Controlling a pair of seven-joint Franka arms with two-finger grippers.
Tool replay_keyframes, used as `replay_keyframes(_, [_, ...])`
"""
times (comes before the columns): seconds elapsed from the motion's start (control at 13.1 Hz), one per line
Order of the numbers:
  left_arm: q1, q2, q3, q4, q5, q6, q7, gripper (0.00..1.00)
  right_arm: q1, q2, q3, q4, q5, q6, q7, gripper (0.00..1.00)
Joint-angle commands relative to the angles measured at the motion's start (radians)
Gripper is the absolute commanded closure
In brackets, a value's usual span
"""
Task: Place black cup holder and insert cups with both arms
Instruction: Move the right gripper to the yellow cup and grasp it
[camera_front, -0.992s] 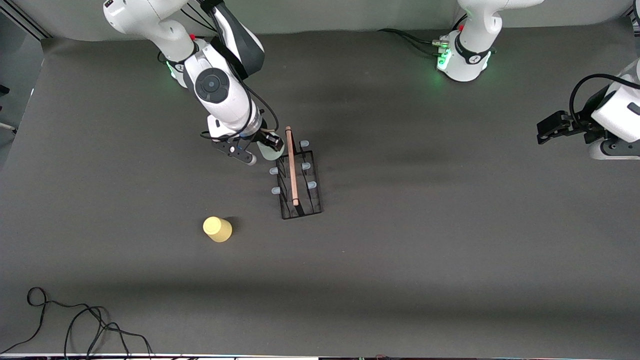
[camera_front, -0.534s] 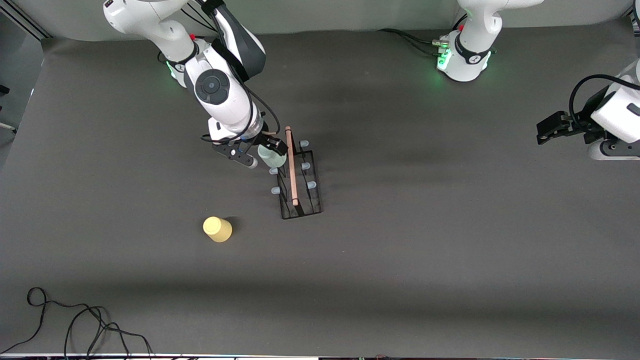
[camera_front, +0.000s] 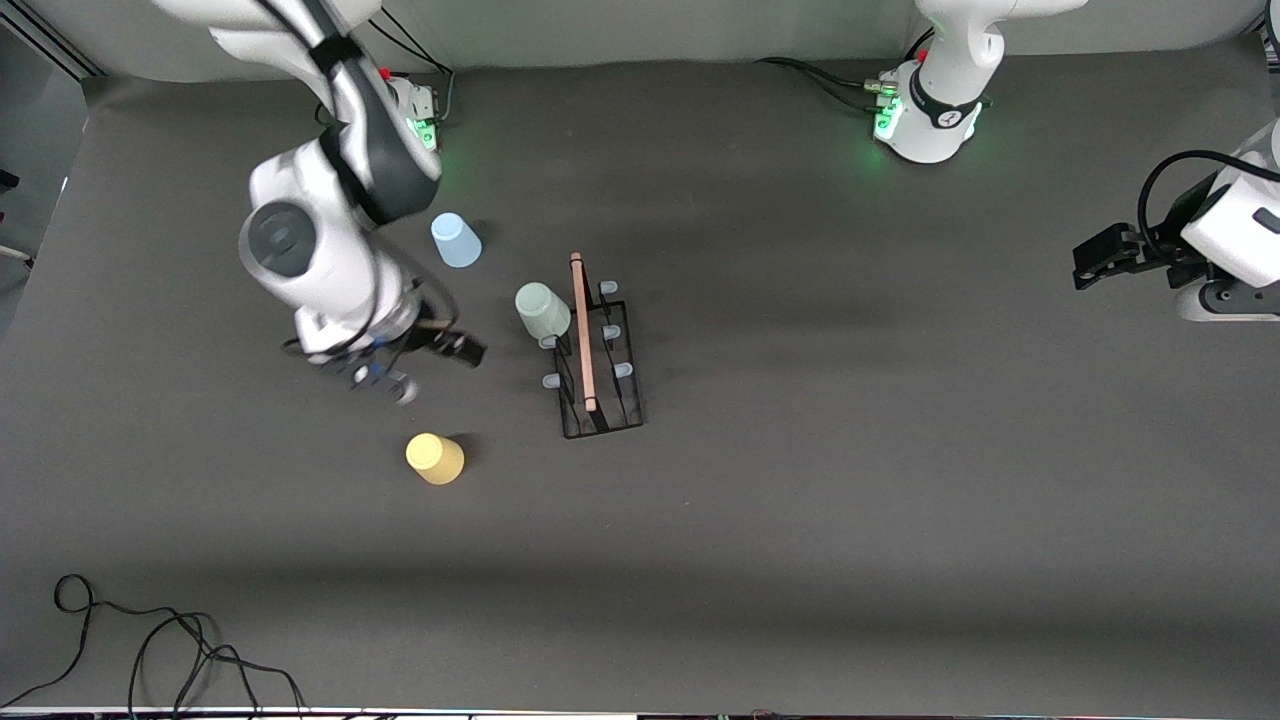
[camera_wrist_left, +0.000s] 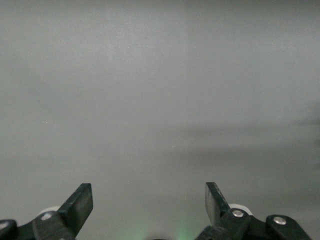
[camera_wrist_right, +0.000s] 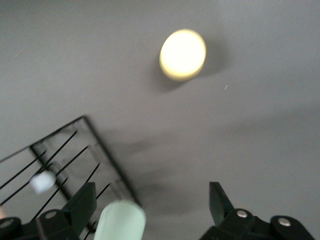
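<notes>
The black cup holder (camera_front: 600, 385) stands mid-table with its wooden rod (camera_front: 582, 330) on top. A pale green cup (camera_front: 543, 310) sits tilted on a peg on the holder's side toward the right arm's end. The light blue cup (camera_front: 455, 241) stands upside down on the table, farther from the front camera. The yellow cup (camera_front: 435, 458) stands nearer the camera. My right gripper (camera_front: 430, 369) hangs open and empty over the table between the green and yellow cups. Its wrist view shows the gripper (camera_wrist_right: 150, 202), the yellow cup (camera_wrist_right: 183, 54), green cup (camera_wrist_right: 120, 222) and holder (camera_wrist_right: 65, 160). My left gripper (camera_front: 1090, 262) waits open at the left arm's end.
Loose black cables (camera_front: 150, 640) lie near the table's front corner at the right arm's end. The left wrist view shows only its open gripper (camera_wrist_left: 149, 202) against a plain grey surface. Both arm bases (camera_front: 930, 120) glow green along the back edge.
The right gripper opened and let go of the green cup, leaving it on the holder's peg, then swung away toward the yellow cup. The blue cup came into view. The left arm stayed still.
</notes>
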Motion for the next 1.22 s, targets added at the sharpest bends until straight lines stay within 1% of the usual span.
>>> replay_keyframes(0.0, [-0.001,-0.007,0.001,0.0,-0.001,-0.01,-0.002,0.0,-0.062,0.162,0.005,0.135,0.001,0.033,-0.076,0.0])
replay_keyframes(0.23, [-0.001,-0.006,0.001,-0.001,-0.001,-0.01,-0.002,0.0,-0.074,0.274,0.005,0.173,-0.008,0.141,-0.084,0.0])
replay_keyframes(0.38, [-0.001,-0.006,0.001,-0.001,-0.001,-0.01,-0.002,0.0,-0.094,0.335,0.005,0.172,-0.008,0.217,-0.144,0.0])
replay_keyframes(0.61, [0.0,-0.006,0.001,-0.003,-0.003,-0.01,-0.003,0.0,-0.108,0.385,0.005,0.17,-0.01,0.272,-0.158,0.0])
replay_keyframes(0.84, [0.0,-0.006,0.001,-0.003,-0.003,-0.01,-0.003,0.0,-0.109,0.405,0.005,0.166,-0.011,0.295,-0.161,0.0])
replay_keyframes(0.92, [0.0,-0.006,0.001,-0.003,-0.001,-0.008,-0.003,0.0,-0.109,0.406,0.003,0.166,-0.013,0.303,-0.164,0.24])
replay_keyframes(0.99, [0.0,-0.006,0.001,-0.003,-0.001,-0.008,-0.003,0.0,-0.109,0.406,0.005,0.166,-0.011,0.306,-0.18,0.99])
replay_keyframes(1.15, [0.0,-0.006,0.001,-0.003,-0.001,-0.008,-0.003,0.0,-0.103,0.386,0.005,0.166,-0.011,0.295,-0.19,1.0])
